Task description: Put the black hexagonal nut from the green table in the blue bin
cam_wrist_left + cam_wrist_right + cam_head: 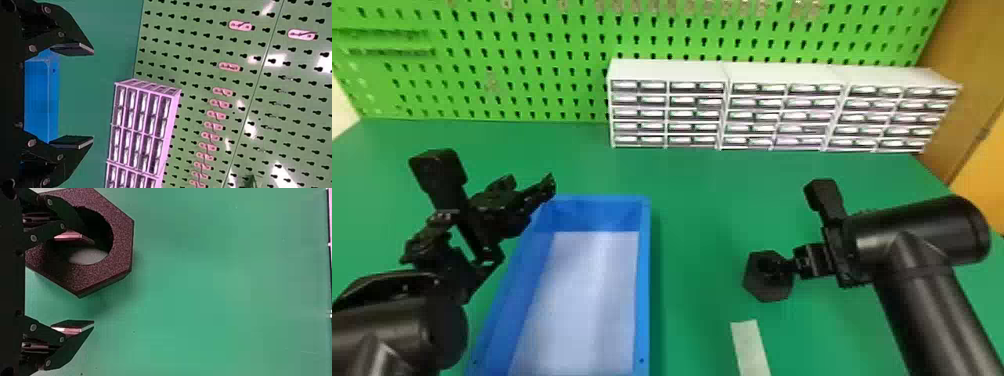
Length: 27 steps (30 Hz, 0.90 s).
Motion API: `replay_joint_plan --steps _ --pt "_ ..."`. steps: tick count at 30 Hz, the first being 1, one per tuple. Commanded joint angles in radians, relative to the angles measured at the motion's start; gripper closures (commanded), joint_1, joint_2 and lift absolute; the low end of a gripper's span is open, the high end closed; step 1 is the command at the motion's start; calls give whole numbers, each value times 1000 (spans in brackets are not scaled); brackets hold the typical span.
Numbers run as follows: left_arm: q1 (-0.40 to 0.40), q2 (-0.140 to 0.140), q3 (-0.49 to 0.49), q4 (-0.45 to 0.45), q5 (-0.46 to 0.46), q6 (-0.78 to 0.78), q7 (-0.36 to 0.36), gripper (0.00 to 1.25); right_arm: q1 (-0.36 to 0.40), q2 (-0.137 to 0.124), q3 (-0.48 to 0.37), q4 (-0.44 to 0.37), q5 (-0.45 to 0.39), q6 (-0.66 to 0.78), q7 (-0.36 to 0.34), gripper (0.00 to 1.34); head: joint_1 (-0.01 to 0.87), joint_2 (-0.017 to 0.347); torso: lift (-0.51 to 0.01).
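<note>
In the head view, my right pincer (773, 265) at the black hexagonal nut (767, 291) on the green table (702, 200), my left pincer (532, 189) near the blue bin (643, 300), in the left wrist view, my left one spread wide, in the right wrist view, my right one released and parted, one finger (74, 235) over the nut's hole, the other outside its edge

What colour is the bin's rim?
Blue; the bin shows best in the head view.
</note>
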Motion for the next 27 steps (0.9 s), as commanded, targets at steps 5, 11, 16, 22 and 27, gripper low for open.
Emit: replay_joint_plan --steps 5,11,16,22,27 --pt "0 0 0 0 -1 0 0 453 0 0 0 0 -2 0 0 525 691 9 -97" --pt "0 0 -1 0 -1 0 0 453 0 0 2 1 -2 0 0 595 691 9 -97" --pt "0 0 -1 0 -1 0 0 453 0 0 5 1 -2 0 0 677 691 9 -97" --pt "0 0 -1 0 -1 0 0 453 0 0 8 1 -2 0 0 823 691 9 -97" --pt "0 0 -1 0 1 0 0 453 0 0 9 1 -2 0 0 886 691 9 -97"
